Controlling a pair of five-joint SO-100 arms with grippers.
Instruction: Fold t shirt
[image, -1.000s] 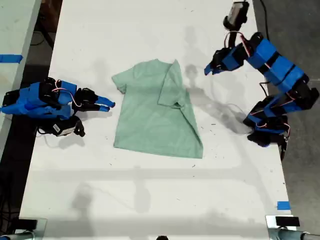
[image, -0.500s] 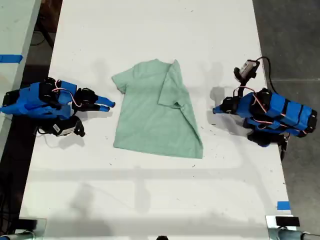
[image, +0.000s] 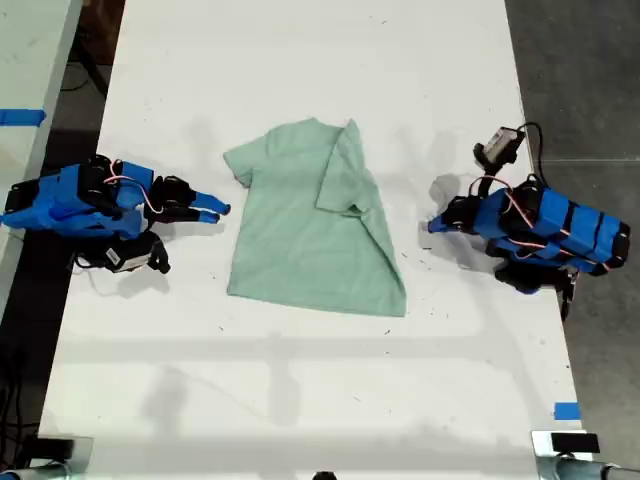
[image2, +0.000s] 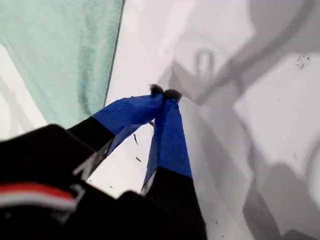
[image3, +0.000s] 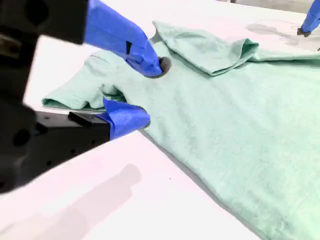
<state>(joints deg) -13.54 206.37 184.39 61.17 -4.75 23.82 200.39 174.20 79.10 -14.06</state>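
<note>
The pale mint-green t shirt (image: 310, 240) lies flat mid-table, with one side folded over onto its body at the exterior view's right. My first gripper (image: 432, 226) rests low on the table to the exterior view's right of the shirt, apart from it. In its own wrist view the first gripper (image2: 164, 93) has its tips pressed together with nothing between them, and the shirt's edge (image2: 65, 50) lies off to one side. My second gripper (image: 212, 211) sits at the exterior view's left, just short of the sleeve. Its wrist view shows the second gripper (image3: 145, 92) open, facing the t shirt (image3: 225, 115).
The white table (image: 300, 400) runs well beyond the shirt on all sides. A strip of blue tape (image: 566, 410) marks its edge at the exterior view's lower right. A second table with blue tape (image: 20, 117) stands at the exterior view's left.
The first arm came down from a raised pose near the shirt's collar and drew back to the exterior view's right, now folded low on the table. The second arm and the shirt stayed still.
</note>
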